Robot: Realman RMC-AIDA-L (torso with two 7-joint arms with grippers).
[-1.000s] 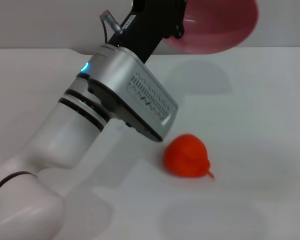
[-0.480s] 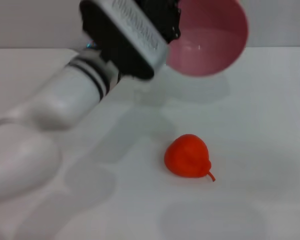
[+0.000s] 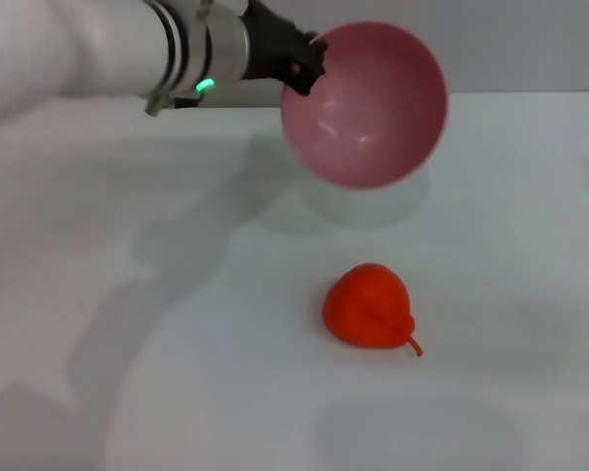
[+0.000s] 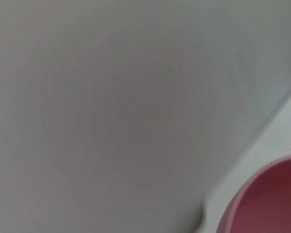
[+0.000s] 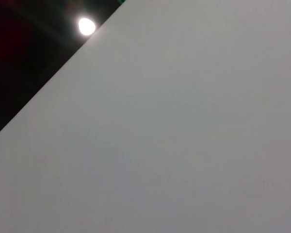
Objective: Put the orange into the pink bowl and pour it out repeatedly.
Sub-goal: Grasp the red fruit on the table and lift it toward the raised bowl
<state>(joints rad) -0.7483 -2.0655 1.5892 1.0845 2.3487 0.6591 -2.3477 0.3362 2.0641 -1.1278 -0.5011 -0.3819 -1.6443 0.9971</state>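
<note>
The left hand (image 3: 304,67) holds the pink bowl (image 3: 365,105) by its rim, up in the air over the far part of the tabletop (image 3: 530,245). Its dark fingers are pinched on the bowl's left edge. The right hand is not in any of the pictures, so I cannot tell what it is doing.

The tabletop is the biggest thing here. It is white and flat, and nothing on it would stop a rolling fruit. If the orange gets a bump, I think it could roll a long way, maybe off the side.

Next in size is the bowl. It is tipped on its side, so its open mouth faces toward me, and I can see its shiny inside. There is nothing in it. The hand grips only one bit of the rim, and the bowl looks smooth. It might slip or swing in that small grip when the arm turns it. If it drops, it could land near the orange and knock it away.

The orange (image 3: 367,305) is the smallest. It lies on the tabletop, nearer to me than the bowl and well apart from it. It is round, so a poor grab could push it off instead of lifting it.
</note>
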